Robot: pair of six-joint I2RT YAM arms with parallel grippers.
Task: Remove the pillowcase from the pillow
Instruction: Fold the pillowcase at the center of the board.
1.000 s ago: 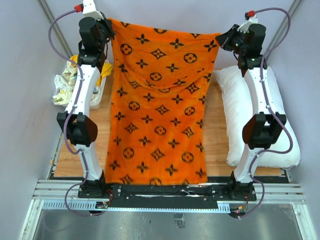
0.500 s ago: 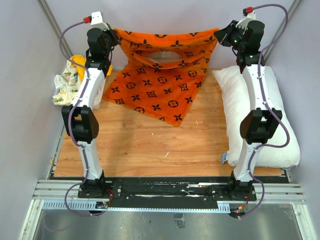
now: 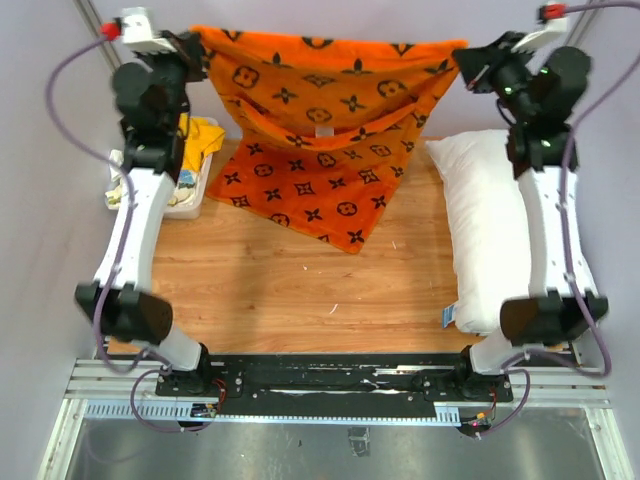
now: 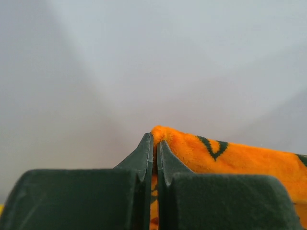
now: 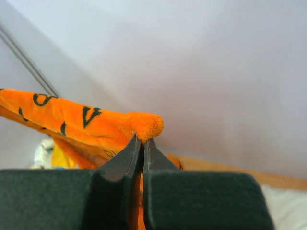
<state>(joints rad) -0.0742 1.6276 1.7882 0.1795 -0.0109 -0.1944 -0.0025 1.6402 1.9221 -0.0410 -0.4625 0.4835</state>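
Pale grey walls (image 3: 40, 250) around a wooden tabletop (image 3: 300, 290), metal rails (image 3: 110, 382) along its near edge.

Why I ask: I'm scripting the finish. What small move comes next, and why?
Probably raise the left pincer and right pincer together, lifting the pillowcase higher: each is shut on a top corner, and the pillow already lies bare beside it.

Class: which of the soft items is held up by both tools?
The orange pillowcase with black motifs: the left tool and right tool pinch its top corners. The white pillow and yellow cloth rest unheld.
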